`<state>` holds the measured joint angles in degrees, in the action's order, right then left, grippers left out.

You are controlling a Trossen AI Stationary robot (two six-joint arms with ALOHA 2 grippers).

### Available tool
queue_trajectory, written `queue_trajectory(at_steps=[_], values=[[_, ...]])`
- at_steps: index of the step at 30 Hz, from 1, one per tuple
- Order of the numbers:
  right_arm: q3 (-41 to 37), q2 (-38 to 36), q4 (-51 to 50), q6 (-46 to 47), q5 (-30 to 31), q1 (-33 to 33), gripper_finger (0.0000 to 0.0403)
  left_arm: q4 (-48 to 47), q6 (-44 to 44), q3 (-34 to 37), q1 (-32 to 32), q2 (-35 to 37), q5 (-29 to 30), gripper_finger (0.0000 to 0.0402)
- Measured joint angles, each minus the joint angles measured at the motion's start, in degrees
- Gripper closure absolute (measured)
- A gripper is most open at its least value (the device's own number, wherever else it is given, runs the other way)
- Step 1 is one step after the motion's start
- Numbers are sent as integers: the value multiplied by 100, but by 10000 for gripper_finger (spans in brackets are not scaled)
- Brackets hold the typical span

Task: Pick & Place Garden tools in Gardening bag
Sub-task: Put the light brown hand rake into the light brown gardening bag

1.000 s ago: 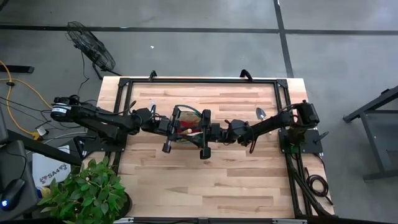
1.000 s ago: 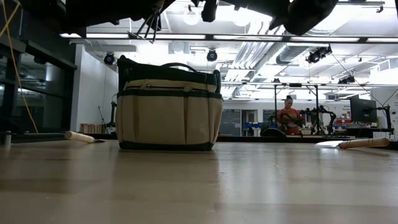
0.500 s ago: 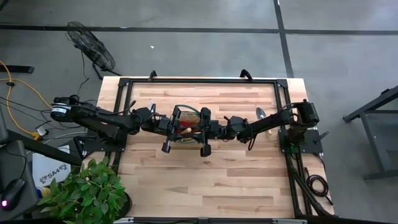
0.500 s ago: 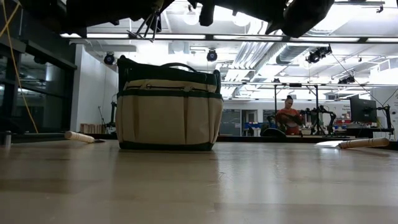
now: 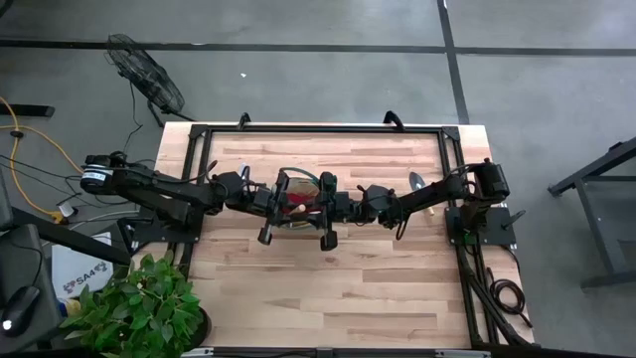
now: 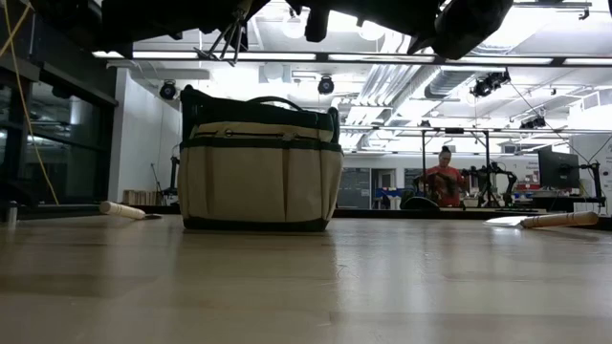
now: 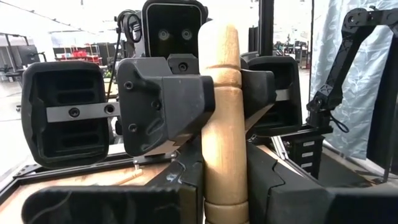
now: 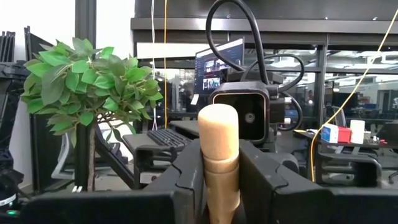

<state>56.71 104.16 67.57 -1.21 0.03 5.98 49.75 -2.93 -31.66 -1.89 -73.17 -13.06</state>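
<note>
- Left claw (image 7: 222, 182): narrow, both fingers pressed on the pale wooden handle of the rake (image 7: 221, 93). The handle stands upright between them.
- Right claw (image 8: 219, 182): narrow, also clamped on the same handle, facing the left claw and touching it or just beside it. I cannot tell which.
- Both claws meet over the middle of the surface (image 5: 328, 288), each arm reaching in from its own side.
- Gardening bag (image 6: 258, 182): upright on the surface directly below the two claws, mouth open, loop handles raised.
- Rake tines (image 6: 229, 40): thin wires in the low view, hanging under the arms, above the bag's rim and apart from it.
- Red item (image 5: 291, 209): in the bag's mouth, between and beneath the claws. Its kind is not clear.
- Trowel (image 5: 417, 182): flat on the surface, well behind the right claw, beside that arm.
- Second wooden-handled tool (image 6: 122, 209): on the surface, well apart from the bag, on the left claw's side.
</note>
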Motion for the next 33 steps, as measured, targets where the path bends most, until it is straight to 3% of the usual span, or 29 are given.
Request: queue_trajectory(at_steps=[11,18,33], values=[[0,0,-26,18,-2,2,342,-54,159,0,0,-2,-10,345],[2,-2,-47,71,20,2,342,-131,150,-2,-2,-17,36,290],[2,-81,-382,-184,463,22,342,-235,192,-1,-1,-15,112,279]])
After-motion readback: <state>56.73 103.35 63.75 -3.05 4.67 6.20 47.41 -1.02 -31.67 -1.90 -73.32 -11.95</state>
